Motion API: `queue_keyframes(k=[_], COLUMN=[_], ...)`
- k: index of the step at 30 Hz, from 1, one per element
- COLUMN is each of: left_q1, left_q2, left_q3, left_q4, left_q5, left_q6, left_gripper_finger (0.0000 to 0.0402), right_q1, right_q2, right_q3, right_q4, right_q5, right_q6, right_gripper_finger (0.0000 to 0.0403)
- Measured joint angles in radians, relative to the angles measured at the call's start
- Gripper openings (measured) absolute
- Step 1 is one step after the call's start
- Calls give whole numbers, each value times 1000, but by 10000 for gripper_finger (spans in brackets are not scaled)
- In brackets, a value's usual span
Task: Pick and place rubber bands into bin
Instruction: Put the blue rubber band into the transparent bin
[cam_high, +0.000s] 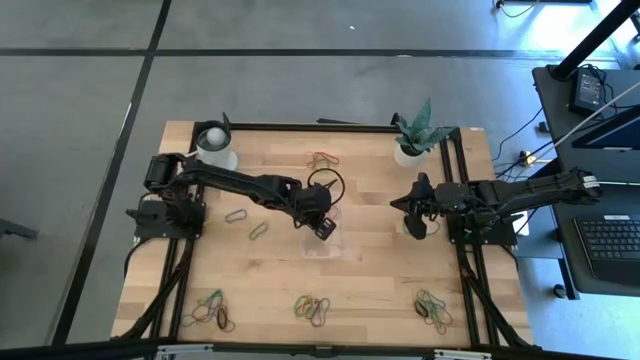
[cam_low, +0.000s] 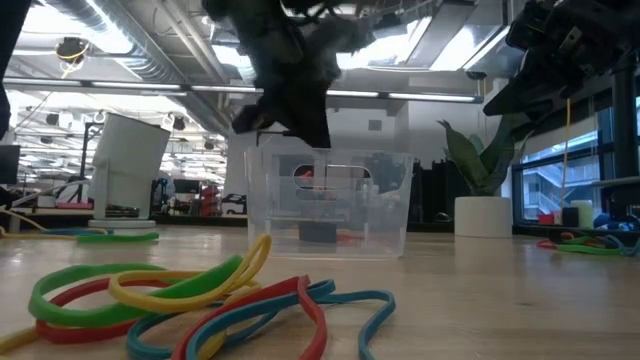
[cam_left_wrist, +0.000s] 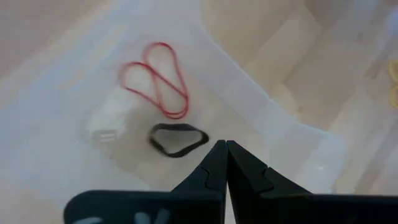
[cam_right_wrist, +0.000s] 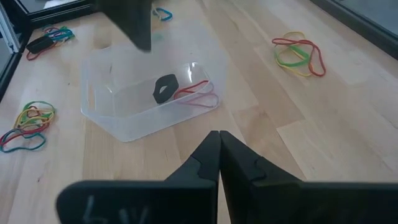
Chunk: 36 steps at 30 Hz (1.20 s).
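Observation:
The clear bin (cam_high: 336, 246) stands at the table's middle. On its floor lie a red rubber band (cam_left_wrist: 155, 78) and a dark rubber band (cam_left_wrist: 177, 138), also visible as the red band (cam_right_wrist: 198, 93) and the dark band (cam_right_wrist: 164, 88) in the right wrist view. My left gripper (cam_high: 323, 226) hangs shut just above the bin's far left part, pointing steeply down, with nothing between its fingers (cam_left_wrist: 214, 163). My right gripper (cam_high: 410, 226) waits shut to the right of the bin, above the table, holding nothing (cam_right_wrist: 219, 134).
Piles of coloured rubber bands lie at the far middle (cam_high: 322, 158), the near left (cam_high: 214, 310), the near middle (cam_high: 312, 309) and the near right (cam_high: 432, 308). Loose bands (cam_high: 258, 231) lie left of the bin. A white cup (cam_high: 214, 146) and a potted plant (cam_high: 411, 140) stand at the far edge.

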Motion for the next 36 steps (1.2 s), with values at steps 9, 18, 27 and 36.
queue_keyframes(k=[9, 18, 27, 36], left_q1=[0, -60, -122, -114], left_q2=[-151, -242, -493, -854], left_q3=[3, 0, -278, -591], left_q4=[-231, -396, -202, -11], left_q5=[-159, -204, -267, -211], left_q6=[94, 348, 517, 567], left_gripper_finger=[1, 1, 1, 2], right_q1=[0, 0, 26, 61], right_q2=[0, 0, 109, 429], right_q3=[0, 6, 157, 524], right_q4=[2, 14, 10, -462], right_q5=[0, -16, 91, -7], right_q6=[0, 113, 212, 398], right_gripper_finger=[14, 6, 2, 1])
